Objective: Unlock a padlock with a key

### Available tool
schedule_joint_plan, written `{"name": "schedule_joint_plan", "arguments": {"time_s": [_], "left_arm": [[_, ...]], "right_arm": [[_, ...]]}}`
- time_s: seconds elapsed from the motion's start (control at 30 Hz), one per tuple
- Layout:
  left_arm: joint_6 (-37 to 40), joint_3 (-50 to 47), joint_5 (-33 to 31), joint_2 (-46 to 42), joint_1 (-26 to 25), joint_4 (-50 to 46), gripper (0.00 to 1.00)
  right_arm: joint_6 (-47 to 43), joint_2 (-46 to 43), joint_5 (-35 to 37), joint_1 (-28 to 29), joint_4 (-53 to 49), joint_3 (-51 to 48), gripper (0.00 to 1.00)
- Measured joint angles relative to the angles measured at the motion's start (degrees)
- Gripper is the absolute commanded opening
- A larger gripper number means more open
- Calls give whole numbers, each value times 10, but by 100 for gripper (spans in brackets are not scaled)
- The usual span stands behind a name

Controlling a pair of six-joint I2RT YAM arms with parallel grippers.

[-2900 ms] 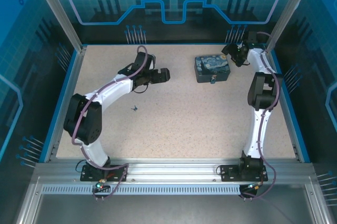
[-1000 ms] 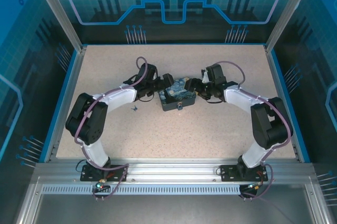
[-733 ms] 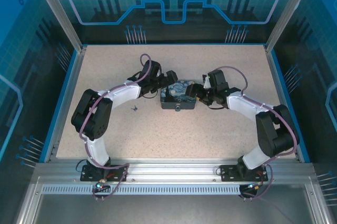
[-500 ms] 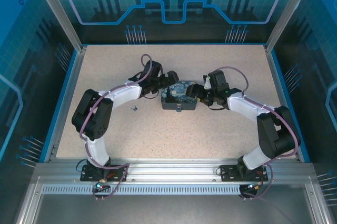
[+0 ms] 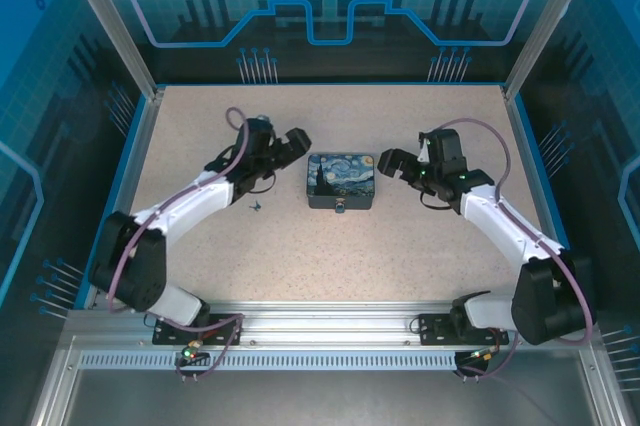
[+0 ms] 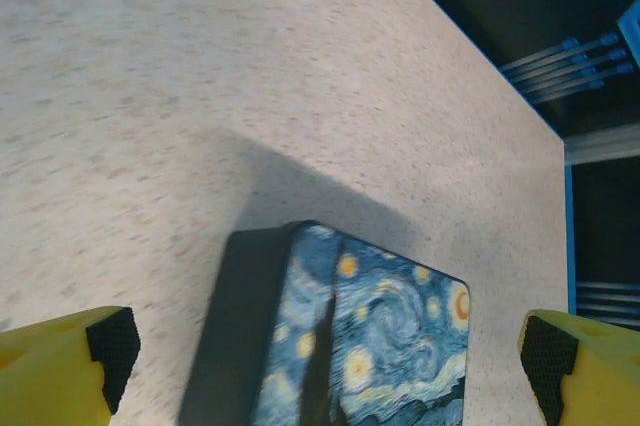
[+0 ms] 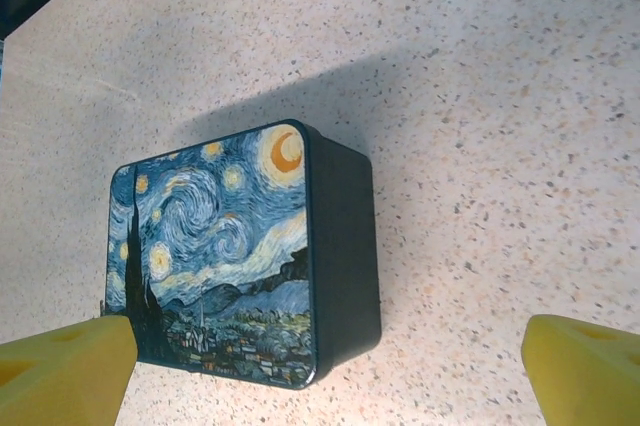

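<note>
A rectangular box (image 5: 342, 179) printed with a blue-and-yellow swirling night sky lies flat around the middle of the speckled beige tabletop (image 5: 330, 266), a little nearer the far edge than the near one. On the box wall that faces the near edge hangs the small dark metal padlock (image 5: 341, 208), showing a faint glint; it touches the box and is too small to read further. The thin dark metal key (image 5: 256, 206) lies on bare tabletop to the left of the box, towards the left edge, apart from both the box and the padlock.

The left gripper (image 5: 285, 159) hovers just beside the left end of the box, between it and the left edge, its jaws spread wide and holding nothing. In the left wrist view its yellow-tipped black fingers (image 6: 60, 371) sit at the two bottom corners, with the box (image 6: 340, 336) lying between and beyond them.

The right gripper (image 5: 392, 166) is near the right end of the box, clear of it, with its jaws also spread wide and empty. In the right wrist view its yellow fingers (image 7: 590, 376) stand far apart at the bottom corners, and the box (image 7: 240, 256) lies ahead, its painted lid up and its dark side wall turned towards the camera.
</note>
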Motion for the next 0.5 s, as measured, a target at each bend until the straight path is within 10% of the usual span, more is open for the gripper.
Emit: {"name": "schedule_joint_plan", "arguments": {"time_s": [0.5], "left_arm": [[-122, -15, -72, -42, 22, -267, 85]], "right_arm": [[86, -33, -79, 135, 90, -145, 93]]}}
